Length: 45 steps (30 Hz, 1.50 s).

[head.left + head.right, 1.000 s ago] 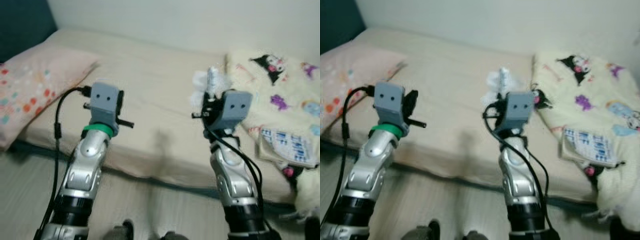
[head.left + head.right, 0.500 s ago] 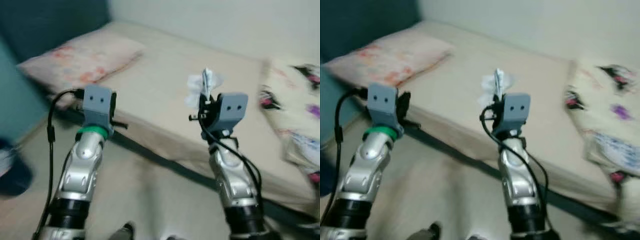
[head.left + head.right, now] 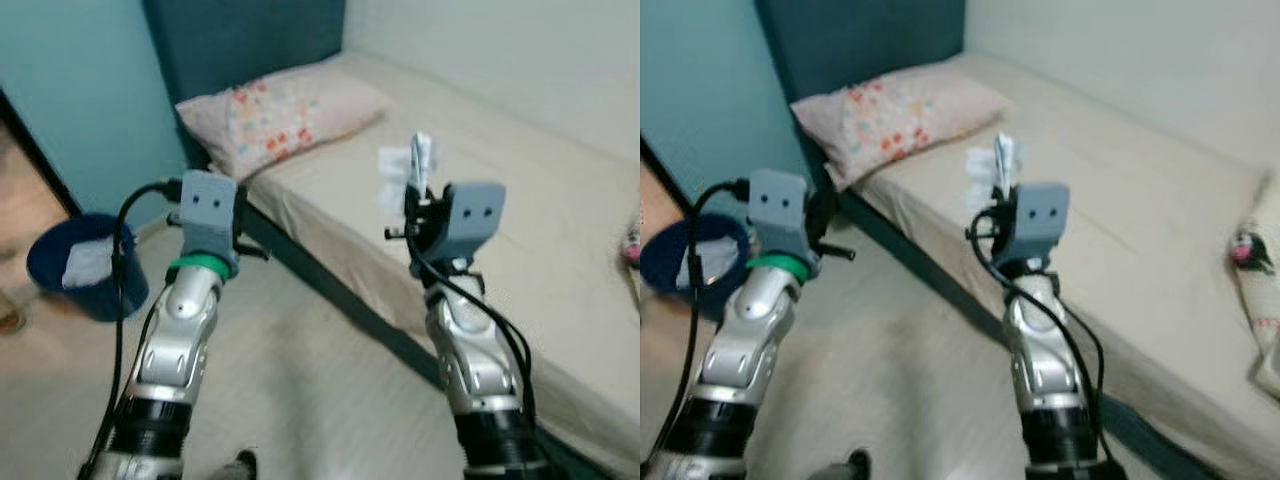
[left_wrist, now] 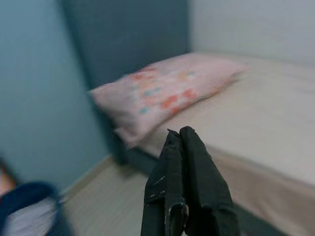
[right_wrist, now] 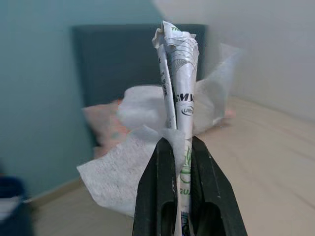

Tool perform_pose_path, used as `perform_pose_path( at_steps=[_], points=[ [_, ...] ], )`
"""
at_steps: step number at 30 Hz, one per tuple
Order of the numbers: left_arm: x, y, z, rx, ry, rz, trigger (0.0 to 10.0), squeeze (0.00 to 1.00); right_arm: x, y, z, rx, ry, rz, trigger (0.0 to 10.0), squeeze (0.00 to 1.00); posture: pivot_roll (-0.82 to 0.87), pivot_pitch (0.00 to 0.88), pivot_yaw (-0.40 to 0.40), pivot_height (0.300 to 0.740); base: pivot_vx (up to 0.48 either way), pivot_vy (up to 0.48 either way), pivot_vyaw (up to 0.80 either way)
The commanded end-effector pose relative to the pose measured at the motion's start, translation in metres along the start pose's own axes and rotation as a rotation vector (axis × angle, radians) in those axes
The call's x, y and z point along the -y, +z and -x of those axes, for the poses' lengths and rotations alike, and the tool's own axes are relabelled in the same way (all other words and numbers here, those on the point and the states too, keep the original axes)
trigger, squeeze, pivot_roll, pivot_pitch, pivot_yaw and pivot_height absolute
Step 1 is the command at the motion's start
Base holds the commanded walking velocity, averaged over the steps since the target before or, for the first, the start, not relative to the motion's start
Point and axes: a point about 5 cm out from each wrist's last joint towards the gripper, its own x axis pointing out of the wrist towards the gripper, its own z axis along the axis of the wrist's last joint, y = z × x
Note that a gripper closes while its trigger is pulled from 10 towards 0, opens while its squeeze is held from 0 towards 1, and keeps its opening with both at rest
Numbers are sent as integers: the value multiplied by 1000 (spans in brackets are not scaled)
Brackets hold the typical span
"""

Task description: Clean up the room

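Pinching a crumpled wrapper (image 5: 178, 98) upright, long axis vertical, right end effector (image 5: 183, 162).

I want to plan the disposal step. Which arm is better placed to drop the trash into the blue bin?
Right: the right gripper is shut on the wrapper and tissue. The left gripper is nearer the blue bin but holds nothing.

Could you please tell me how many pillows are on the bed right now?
1. A single pink pillow with coloured spots lies at the head of the bed, against the dark headboard; others may be out of frame.
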Motion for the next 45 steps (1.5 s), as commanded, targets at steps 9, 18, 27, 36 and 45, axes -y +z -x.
perform_pose_path(
  at_steps=[9, 18, 27, 36, 45],
  points=[
    [3, -4, 0, -19, -13, 1, 10000, 0, 2, -5, 2, -21, 9, -2, 10000, 0, -2, 40, 13, 726, 0, 0, 786],
    [2, -2, -1, -14, 0, 0, 10000, 0, 3, -4, 1, -18, 19, 5, 10000, 0, 6, 56, 6, 726, 0, 0, 782],
    [1, -2, -3, -16, 10, -6, 10000, 0, 1, -2, -2, -13, 26, 0, 10000, 0, 7, 60, 7, 726, 0, 0, 781],
    [0, -5, -3, -25, 23, -18, 10000, 0, 2, -5, 1, -22, 19, -1, 10000, 0, 6, 60, 7, 726, 0, 0, 781],
    [0, -7, -4, -33, 29, -36, 10000, 0, 5, -3, 1, -12, -9, -10, 10000, 0, -1, 56, 11, 726, 412, 0, 86]
  ],
)
